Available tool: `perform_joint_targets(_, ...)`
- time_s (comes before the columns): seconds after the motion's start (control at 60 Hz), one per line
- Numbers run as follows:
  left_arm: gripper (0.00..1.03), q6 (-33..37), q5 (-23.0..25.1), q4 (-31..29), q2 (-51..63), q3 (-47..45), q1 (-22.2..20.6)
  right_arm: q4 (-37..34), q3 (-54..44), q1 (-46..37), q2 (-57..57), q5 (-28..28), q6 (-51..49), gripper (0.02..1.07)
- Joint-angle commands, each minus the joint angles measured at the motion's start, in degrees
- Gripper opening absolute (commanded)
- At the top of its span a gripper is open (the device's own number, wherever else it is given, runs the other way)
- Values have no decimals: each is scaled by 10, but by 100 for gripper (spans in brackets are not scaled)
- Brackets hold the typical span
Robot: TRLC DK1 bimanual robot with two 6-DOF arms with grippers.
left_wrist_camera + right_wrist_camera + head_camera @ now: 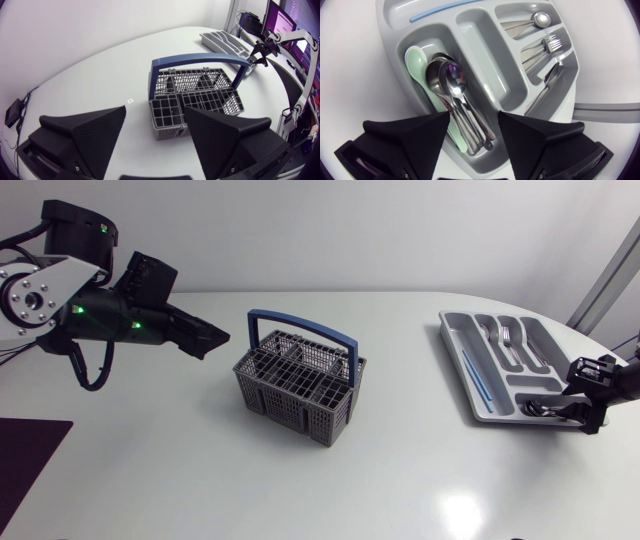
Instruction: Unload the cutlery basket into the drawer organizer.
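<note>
One cutlery basket (300, 390) stands near the middle of the white desk (400, 480). It is a box of grey plastic grid, divided into several cells, with one blue arched handle. One drawer organizer (470, 380), a grey smooth plastic tray with six compartments, lies well apart from it at the right side of the desk. In one compartment there is one pale green plastic spoon (417, 70) beside a pile of shiny metal spoons (452, 82); I cannot count the pile exactly. Other compartments hold metal forks (550, 46), small spoons (540, 20) and two thin blue sticks (445, 9). The left pincer (215, 338) hangs beside the basket, its two matte wedge fingers apart. The right pincer (470, 117) hovers over the spoons, fingers also apart.
</note>
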Motion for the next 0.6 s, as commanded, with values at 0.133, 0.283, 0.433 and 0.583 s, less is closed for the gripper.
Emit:
perform_joint_targets(0.133,82,19,-1,12,17,-16,17,2,-53,21,-79,-9,35,94)
perform_joint_targets(0.283,82,24,-1,18,25,-15,28,7,-92,44,-151,-18,70,97)
perform_joint_targets(0.433,82,32,0,24,36,-13,35,9,-127,72,-234,-38,123,98)
perform_joint_targets(0.583,82,38,2,31,48,-13,46,1,-175,127,-317,-46,183,98)
